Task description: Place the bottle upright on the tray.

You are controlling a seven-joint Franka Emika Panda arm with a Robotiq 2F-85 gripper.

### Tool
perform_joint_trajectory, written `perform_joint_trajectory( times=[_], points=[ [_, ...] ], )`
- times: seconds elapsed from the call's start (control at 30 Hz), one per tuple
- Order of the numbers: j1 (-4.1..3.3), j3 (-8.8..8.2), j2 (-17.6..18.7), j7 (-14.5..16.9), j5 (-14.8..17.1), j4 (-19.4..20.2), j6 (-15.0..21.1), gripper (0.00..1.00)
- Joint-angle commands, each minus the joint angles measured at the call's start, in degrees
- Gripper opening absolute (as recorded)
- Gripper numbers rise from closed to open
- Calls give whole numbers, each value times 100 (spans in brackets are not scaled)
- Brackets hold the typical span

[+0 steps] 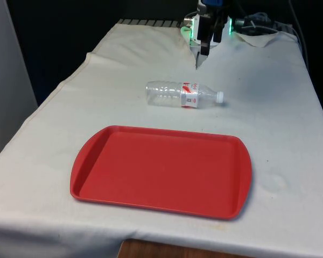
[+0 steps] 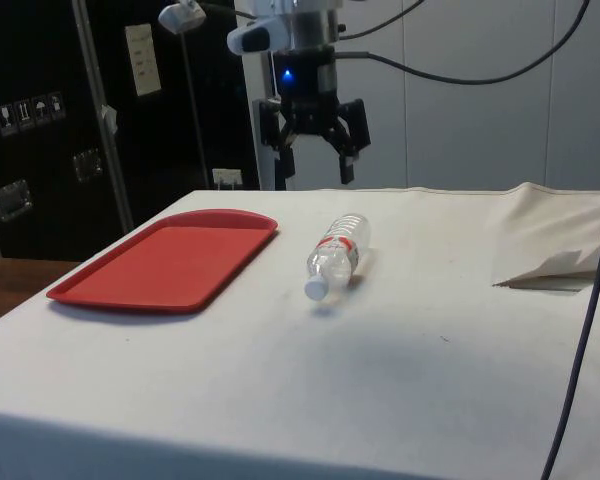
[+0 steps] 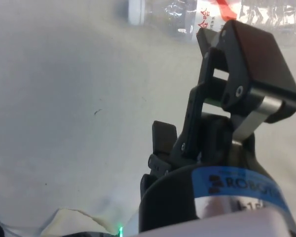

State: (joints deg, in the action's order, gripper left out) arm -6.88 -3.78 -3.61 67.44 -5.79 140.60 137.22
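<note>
Bottle (image 1: 183, 95) is seen lying on its side on the white cloth (image 1: 280, 118), not on the tray (image 1: 161, 171). It is a clear plastic bottle with a red and white label about its middle and a white cap (image 1: 219, 97); in the front view the cap is turned towards the front view's right. In the side view the bottle (image 2: 336, 256) is shown with its cap end nearest the camera, just beside the tray's (image 2: 165, 260) far corner but apart from it.

The red tray is laid flat on the cloth, nearer the front camera than the bottle, and nothing is carried on it.

The gripper (image 1: 200, 59) is held in the air above the cloth, beyond the bottle as the front view has it, and apart from it. In the side view the gripper (image 2: 315, 150) is seen raised above and behind the bottle, with its two black fingers (image 2: 347, 160) spread wide and nothing held between them. In the wrist view the bottle (image 3: 212, 17) is seen past the fingers (image 3: 246, 64), untouched by them.
</note>
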Motion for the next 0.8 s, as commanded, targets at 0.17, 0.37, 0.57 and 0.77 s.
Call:
perform_joint_trajectory(
  times=[0.17,0.37,0.57,0.77],
  points=[
    [6,6,40,23,-218,17,97,100],
    [0,0,74,120,-264,0,29,100],
    [11,6,132,74,-653,11,103,100],
    [11,6,155,29,-922,6,92,100]
  ],
)
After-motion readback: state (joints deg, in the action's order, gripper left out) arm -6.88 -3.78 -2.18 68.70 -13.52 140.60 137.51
